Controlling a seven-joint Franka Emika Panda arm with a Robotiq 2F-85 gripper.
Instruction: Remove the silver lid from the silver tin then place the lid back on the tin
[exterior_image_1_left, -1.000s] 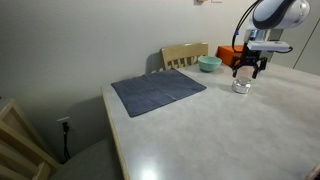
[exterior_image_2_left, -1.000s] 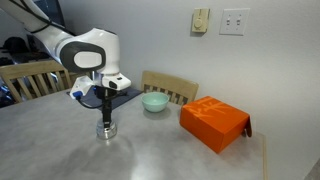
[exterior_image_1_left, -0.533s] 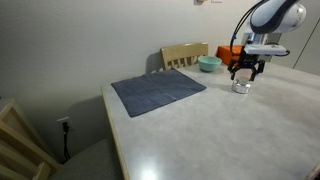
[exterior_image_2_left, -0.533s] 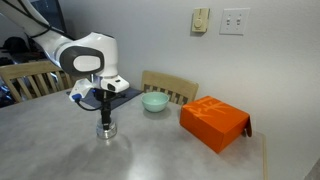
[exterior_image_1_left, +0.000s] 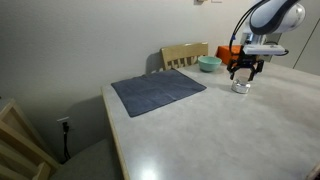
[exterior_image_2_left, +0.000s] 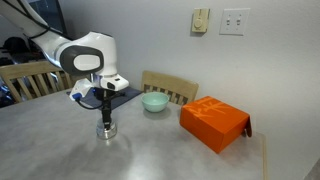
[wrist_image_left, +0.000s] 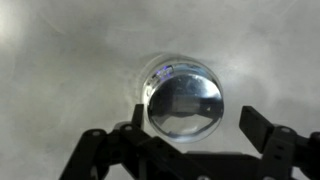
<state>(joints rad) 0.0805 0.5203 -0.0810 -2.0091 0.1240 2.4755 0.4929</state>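
The silver tin (exterior_image_1_left: 241, 87) stands on the grey table, small, round and shiny, and it also shows in the other exterior view (exterior_image_2_left: 106, 129). In the wrist view the silver lid (wrist_image_left: 185, 98) fills the middle as a reflective disc and appears to sit on the tin. My gripper (wrist_image_left: 198, 112) is open, with one finger on each side of the lid; the right finger stands clearly apart from it. In both exterior views the gripper (exterior_image_1_left: 246, 71) (exterior_image_2_left: 105, 108) points straight down just above the tin.
A teal bowl (exterior_image_2_left: 154, 102) and an orange box (exterior_image_2_left: 213, 122) stand behind and beside the tin. A dark blue cloth (exterior_image_1_left: 157, 91) lies on the table. Wooden chairs (exterior_image_1_left: 185, 53) stand at the table's edge.
The gripper has come down slightly toward the tin between one second ago and half a second ago, then held still. The tin has not moved.
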